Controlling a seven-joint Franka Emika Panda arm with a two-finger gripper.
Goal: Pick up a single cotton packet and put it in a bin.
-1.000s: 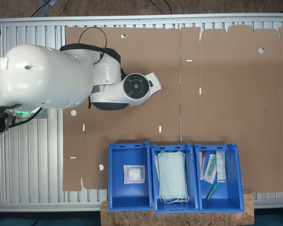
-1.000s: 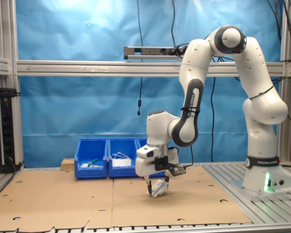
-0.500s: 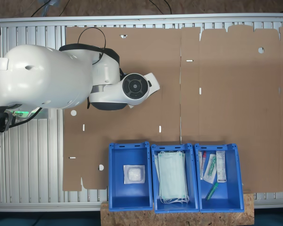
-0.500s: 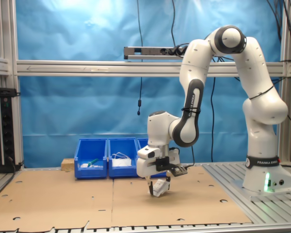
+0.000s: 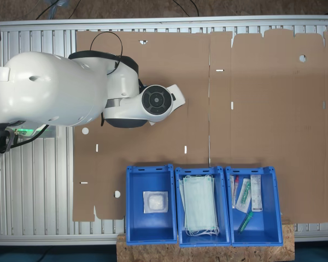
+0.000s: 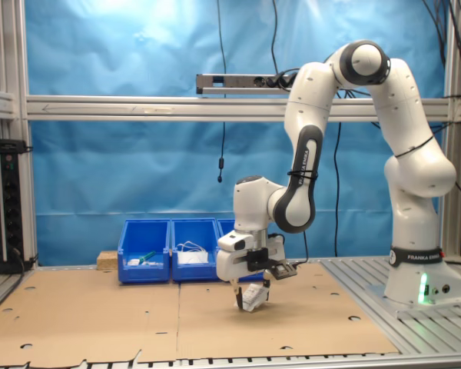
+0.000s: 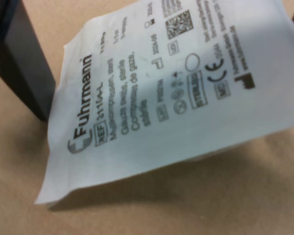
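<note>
In the second exterior view my gripper (image 6: pixel 248 292) points down, open around the cotton packet (image 6: pixel 253 296), which stands tilted at the cardboard. In the wrist view the cotton packet (image 7: pixel 171 93) is a white, crinkled square with dark print, and a dark finger (image 7: pixel 27 68) stands at its edge with a shadow on the cardboard below. The bin (image 5: pixel 150 203) is blue and holds a white square packet; it is the one at the first exterior view's left in a row of three. In the second exterior view the bin (image 6: pixel 229 228) is partly behind my arm.
A bin of pale green masks (image 5: pixel 201 204) and a bin of syringes and tubes (image 5: pixel 251 204) stand beside the bin. Brown cardboard (image 5: pixel 262 98) covers the table. My white arm (image 5: pixel 60 90) overhangs the cardboard at the first exterior view's left. The arm's base (image 6: pixel 419 284) stands at the second exterior view's right.
My gripper, with the packet between its open fingers, has shifted slightly toward the second exterior view's right. Over the last half second it has held still.
</note>
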